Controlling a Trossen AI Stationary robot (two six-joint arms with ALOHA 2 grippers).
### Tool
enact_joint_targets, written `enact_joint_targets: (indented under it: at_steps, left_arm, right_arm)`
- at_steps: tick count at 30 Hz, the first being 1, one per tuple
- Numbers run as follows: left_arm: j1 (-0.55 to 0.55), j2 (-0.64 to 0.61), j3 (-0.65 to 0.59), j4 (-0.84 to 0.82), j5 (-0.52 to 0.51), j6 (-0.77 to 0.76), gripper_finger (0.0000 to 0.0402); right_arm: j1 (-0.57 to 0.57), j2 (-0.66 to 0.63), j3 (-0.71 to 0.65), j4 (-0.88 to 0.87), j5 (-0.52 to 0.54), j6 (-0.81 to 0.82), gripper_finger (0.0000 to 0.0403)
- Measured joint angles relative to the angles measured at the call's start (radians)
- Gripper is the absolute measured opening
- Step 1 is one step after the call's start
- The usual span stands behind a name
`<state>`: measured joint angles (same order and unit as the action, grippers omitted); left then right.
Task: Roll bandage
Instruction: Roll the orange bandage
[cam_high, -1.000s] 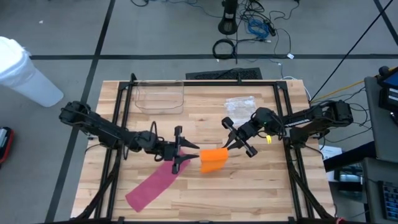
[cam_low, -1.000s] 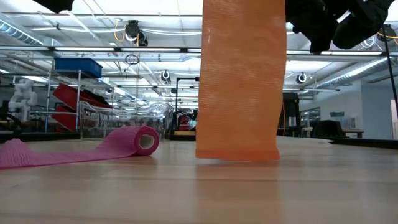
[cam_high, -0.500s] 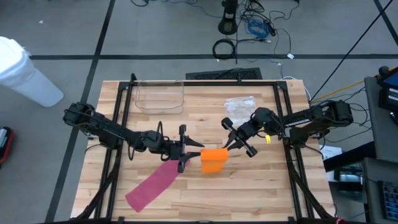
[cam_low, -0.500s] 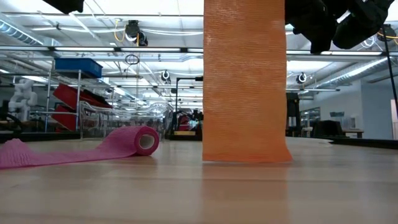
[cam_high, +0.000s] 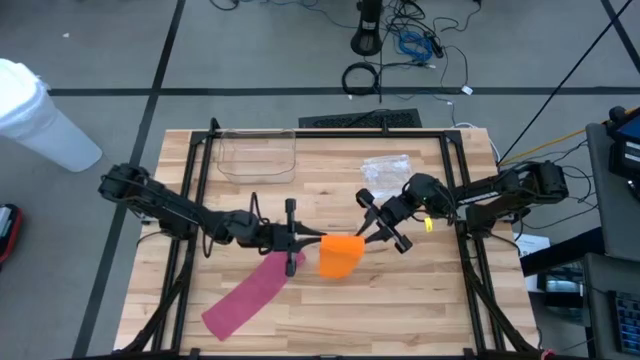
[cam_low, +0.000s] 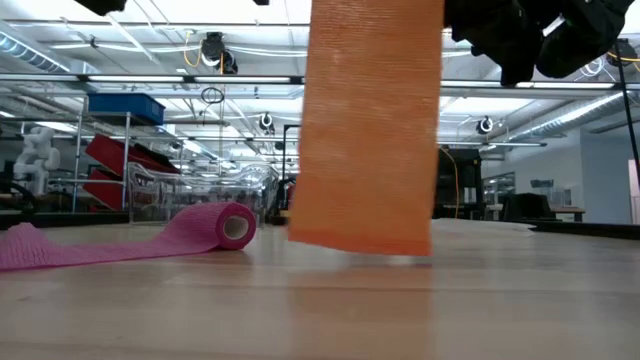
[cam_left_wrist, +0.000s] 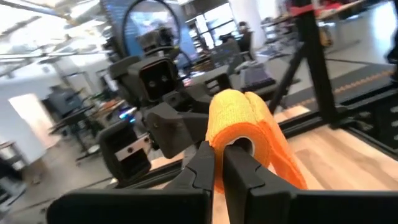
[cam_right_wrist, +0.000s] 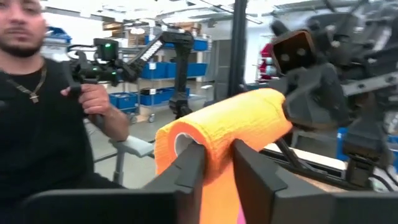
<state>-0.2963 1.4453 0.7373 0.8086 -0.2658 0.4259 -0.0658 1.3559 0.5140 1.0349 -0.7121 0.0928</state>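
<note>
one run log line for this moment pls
left gripper: shut on orange bandage roll end | right gripper: at other end, jaws around it | pink bandage: part unrolled on table

The orange woven-cloth bandage roll (cam_high: 340, 255) looks matt, with a fine ribbed weave (clearest in the low view). The pink crepe-cloth bandage strip (cam_high: 247, 297) is equally matt. The pale wooden plank table (cam_high: 420, 310) has a smooth satin finish. At the far left stands a clear glossy plastic tray (cam_high: 258, 155).

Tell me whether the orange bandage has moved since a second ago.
Yes. In the low view the orange bandage has shifted left, toward the unmoved pink bandage roll, and its bottom edge now tilts off the table.
</note>
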Motion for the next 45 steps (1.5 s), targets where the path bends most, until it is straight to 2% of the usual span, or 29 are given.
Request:
enact_joint_targets:
  at_steps: [5, 8, 14, 19, 22, 26, 28, 30, 34, 37, 42, 45]
  left_arm:
    - [-0.026, -0.056, -0.004, -0.041, -0.122, 0.0, 0.0007]
    - [-0.036, -0.071, -0.004, -0.064, -0.141, 0.0, 0.0007]
    - [-0.059, -0.072, -0.005, -0.106, -0.258, 0.012, 0.0007]
    - [-0.077, -0.072, -0.006, -0.117, -0.306, 0.009, 0.0007]
    - [-0.087, -0.072, -0.006, -0.117, -0.305, 0.0, 0.0007]
    - [-0.082, -0.072, -0.01, -0.113, -0.287, -0.03, 0.0007]
    - [-0.073, -0.072, -0.031, -0.086, -0.25, -0.087, 0.0006]
    - [-0.07, -0.072, -0.071, -0.03, -0.224, -0.127, 0.0006]
    - [-0.067, -0.072, -0.172, 0.157, -0.234, -0.133, 0.0006]
    - [-0.057, -0.072, -0.22, 0.237, -0.232, -0.154, 0.0006]
    - [-0.032, -0.065, -0.24, 0.226, -0.194, -0.223, 0.0006]
    - [-0.031, -0.057, -0.24, 0.222, -0.176, -0.235, 0.0006]
  right_arm:
    - [-0.005, -0.073, 0.001, -0.059, 0.077, -0.008, 0.0144]
    - [-0.004, -0.149, 0.001, -0.195, 0.165, -0.065, 0.016]
    - [0.045, -0.33, 0.001, -0.501, 0.46, -0.168, 0.0157]
    - [0.142, -0.461, 0.001, -0.64, 0.549, -0.184, 0.0141]
    - [0.209, -0.485, 0.001, -0.701, 0.617, -0.159, 0.0135]
    - [0.31, -0.416, 0.001, -0.716, 0.779, -0.136, 0.013]
    - [0.367, -0.36, 0.001, -0.668, 0.879, -0.137, 0.013]
    - [0.429, -0.294, 0.001, -0.613, 0.969, -0.149, 0.0129]
    - [0.51, -0.175, 0.001, -0.5, 1.113, -0.183, 0.0129]
    - [0.517, -0.093, 0.001, -0.431, 1.13, -0.157, 0.0129]
    - [0.494, 0.072, 0.001, -0.277, 1.126, -0.095, 0.0132]
    - [0.477, 0.17, 0.0, -0.127, 1.126, -0.089, 0.0133]
